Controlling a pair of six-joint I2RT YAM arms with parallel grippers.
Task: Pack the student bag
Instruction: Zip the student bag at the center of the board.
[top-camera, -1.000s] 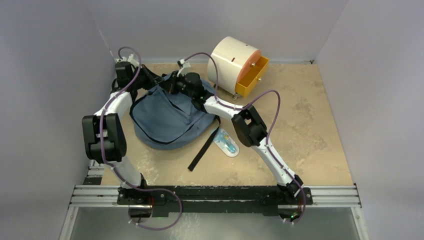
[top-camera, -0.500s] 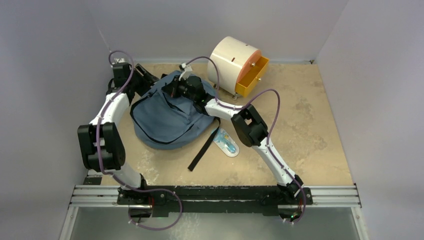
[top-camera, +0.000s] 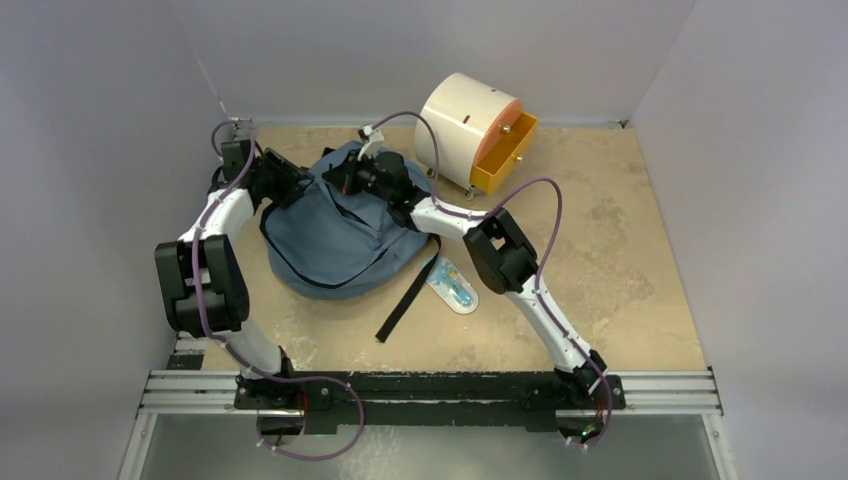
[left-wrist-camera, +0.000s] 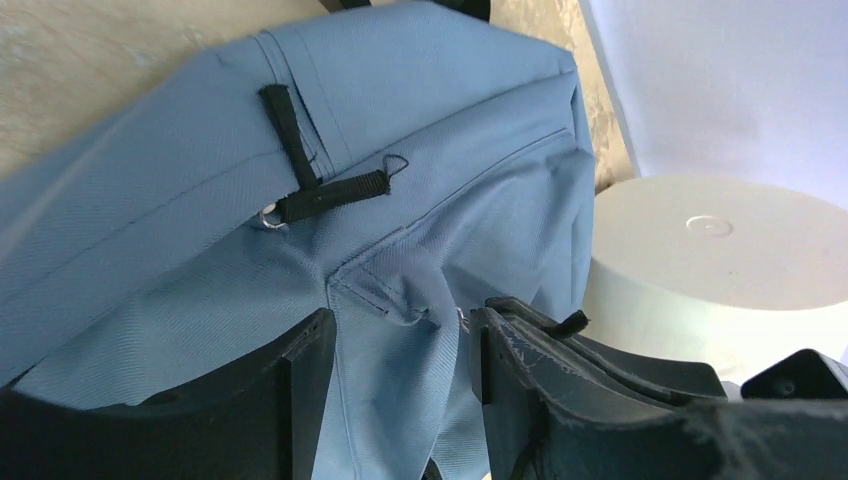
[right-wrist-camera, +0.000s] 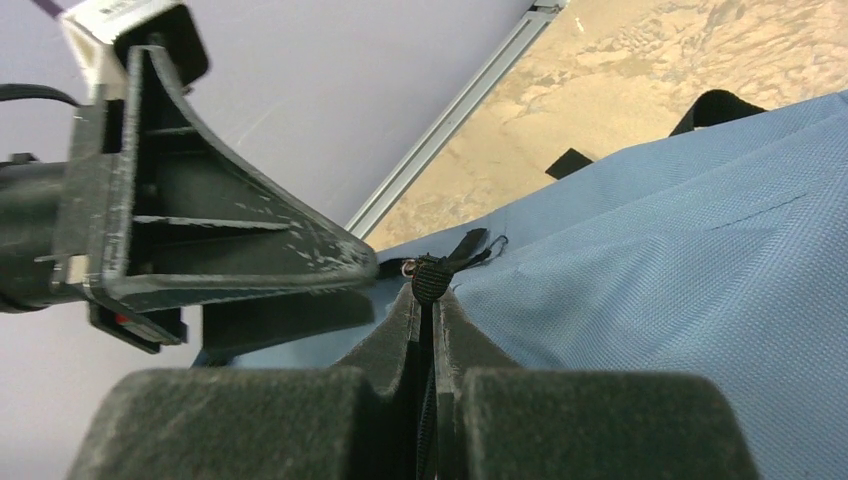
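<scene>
The student bag (top-camera: 335, 240) is slumped flat on the table (top-camera: 620, 250), left of centre at about 9 o'clock, with its top end turned to the far wall. At the bag's 12 o'clock edge a black zipper pull (right-wrist-camera: 440, 272) is pinched between the fully closed fingers of the right gripper (right-wrist-camera: 428, 298); only the tip of the pull shows above the pads. At the bag's 11 o'clock edge the left gripper (left-wrist-camera: 400, 328) is held with its fingers well apart. A fold of blue fabric lies between them but nothing is clamped.

The main risk is judged to be the unanchored cloth. If the pull is drawn while the left fingers are unclosed, the soft bag may be dragged along rather than unzipped. The pull is short and thin, so it may also be lost from the right pads under a sideways tug. If the left fingers are closed on too shallow a fold, the fabric could slip out.

A black strap (top-camera: 408, 295) trails toward 5 o'clock, just beside a clear packet (top-camera: 452, 285) at 4 o'clock, which could be swept aside if the bag shifts. The cream cabinet (top-camera: 460, 115), its orange drawer (top-camera: 503, 152) open, stands near at 1 o'clock and could be knocked by the right arm.
</scene>
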